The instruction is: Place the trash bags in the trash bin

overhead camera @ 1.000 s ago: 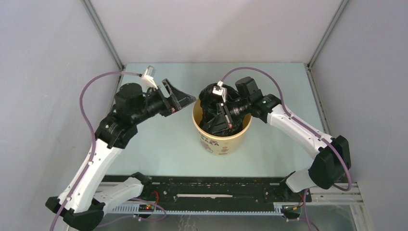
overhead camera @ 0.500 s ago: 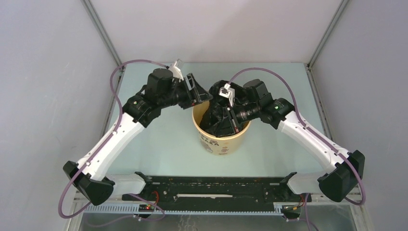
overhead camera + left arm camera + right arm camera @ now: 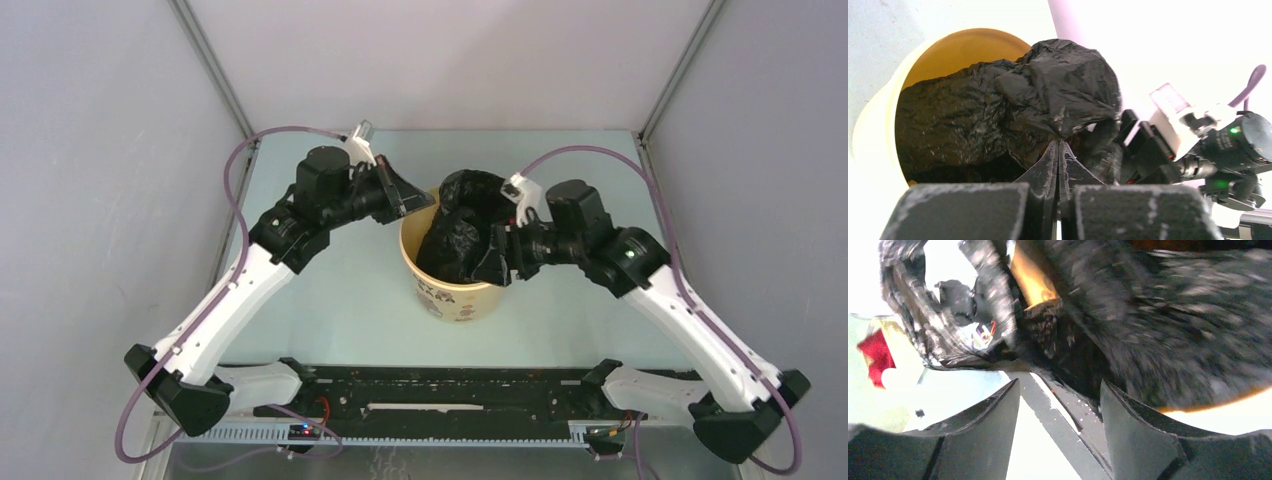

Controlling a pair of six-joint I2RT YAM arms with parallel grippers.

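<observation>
The pale yellow trash bin (image 3: 462, 296) stands mid-table with a crinkled black trash bag (image 3: 458, 232) stuffed in it and bulging over the far rim. In the left wrist view the trash bag (image 3: 1048, 95) fills the trash bin (image 3: 878, 125). My left gripper (image 3: 1059, 143) is shut, its tips empty, just short of the trash bag. From above, the left gripper (image 3: 428, 204) sits at the bin's far left rim. My right gripper (image 3: 498, 264) is at the bin's right rim. This right gripper (image 3: 1059, 389) is open and empty, with the trash bag (image 3: 1173, 315) just beyond it.
Grey walls and metal corner posts (image 3: 215, 75) enclose the pale green table (image 3: 340, 300). A black rail (image 3: 430, 385) runs along the near edge between the arm bases. Purple cables (image 3: 245, 165) loop above both arms.
My left gripper swung in to the bin's far rim and shut beside the bag. My right gripper let go of the bag, opened, and drew back to the bin's right side.
</observation>
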